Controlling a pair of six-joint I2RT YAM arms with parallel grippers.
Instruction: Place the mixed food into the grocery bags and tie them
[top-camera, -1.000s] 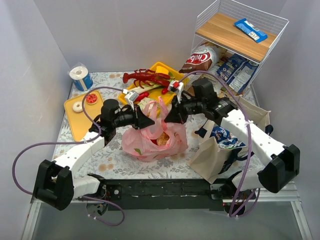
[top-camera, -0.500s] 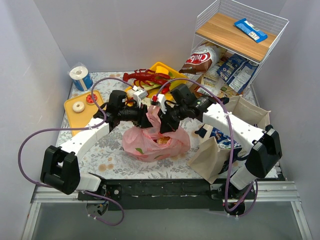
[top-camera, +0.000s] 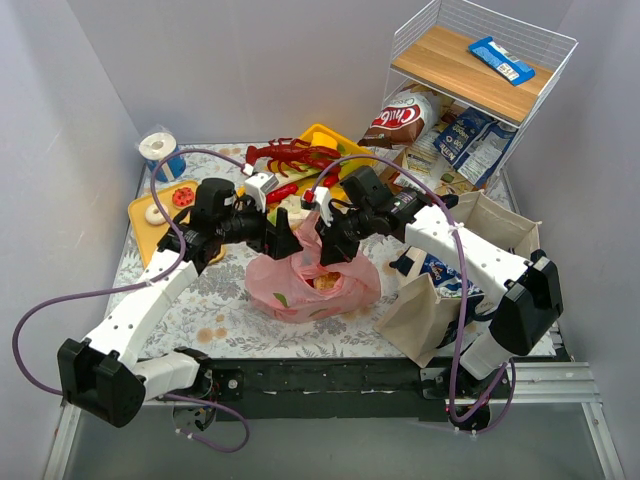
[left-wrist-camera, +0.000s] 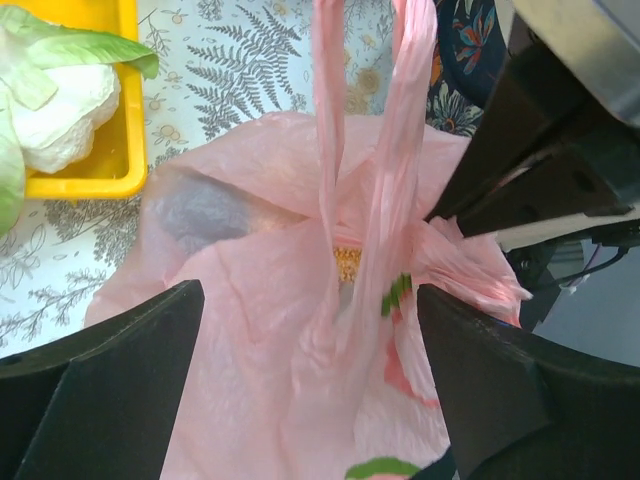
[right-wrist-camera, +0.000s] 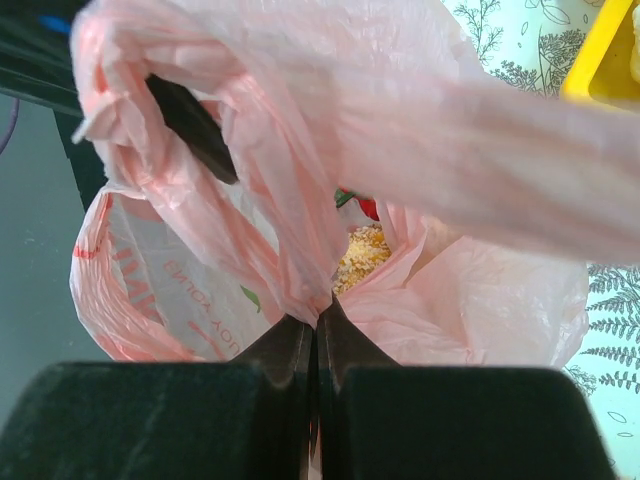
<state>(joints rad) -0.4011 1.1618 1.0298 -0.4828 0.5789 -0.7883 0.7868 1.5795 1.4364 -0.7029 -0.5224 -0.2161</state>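
While pinched at its neck by the right gripper (right-wrist-camera: 315, 330): thin translucent pink plastic bag (top-camera: 300, 288).
Left gripper (left-wrist-camera: 305, 300) spread wide, loop handles (left-wrist-camera: 330, 120) rising between its fingers (left-wrist-camera: 100, 380), seemingly untouched; orange crumbly food (right-wrist-camera: 360, 255) just past the right fingertips.

1. Pink bag (top-camera: 312, 282): table centre, translucent, bulging with food, mouth gathered, loop handles drawn upward.
2. Tote (top-camera: 425, 305): right of it, beige, standing open, blue packet (top-camera: 443, 268) inside.
3. Packets (top-camera: 470, 140): far right, unbagged.
4. Red lobster (top-camera: 295, 155): far centre, unbagged.
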